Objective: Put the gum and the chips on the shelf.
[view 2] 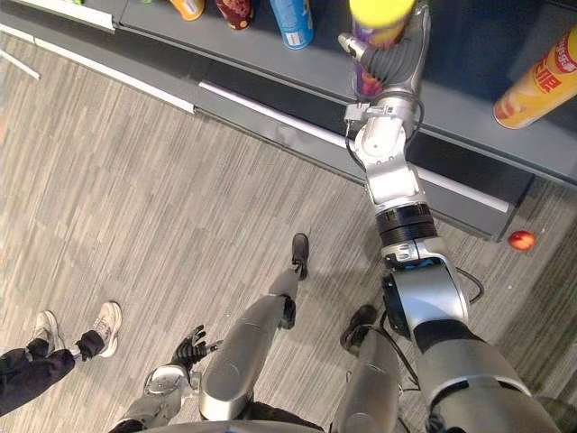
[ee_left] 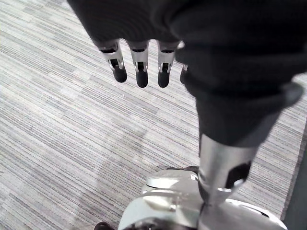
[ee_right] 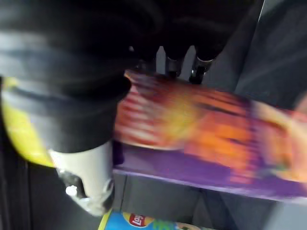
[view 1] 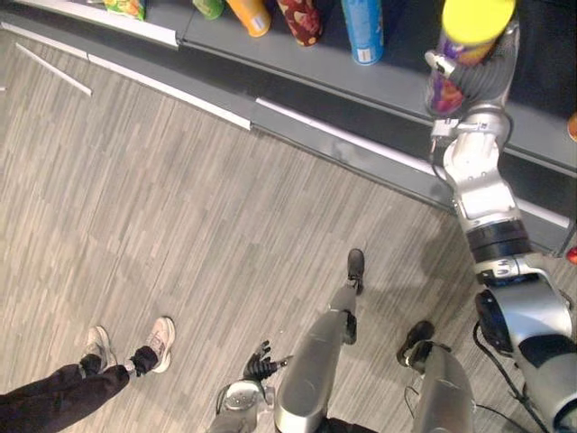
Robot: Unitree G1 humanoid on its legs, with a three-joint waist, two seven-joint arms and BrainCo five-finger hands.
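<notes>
Grey plank floor [view 1: 180,198] below, dark shelf [view 1: 325,77] running across the top, and the right hand [view 2: 401,63] is up over that shelf, fingers wrapped round the chips can [view 1: 473,23], yellow lid towards us. First danger: the blue can [view 1: 362,32] stands near on the robot's left, and a sideways drift on the way down could knock it into the red can [view 1: 300,20] and the orange can [view 1: 252,13] further along. Second: set down off-square, the chips can may topple and roll off the lip. How firm the hold is, hard to say; the dark cover hides most of the fingers in the wrist view. A yellow can [view 2: 541,81] stands upright to the right, well apart. The left hand [view 1: 259,363] hangs low, fingers [ee_left: 139,72] straight, carrying nothing. A person's shoes [view 1: 160,343] on the left and a red ball [view 2: 520,240] on the floor are both clear of the path.
</notes>
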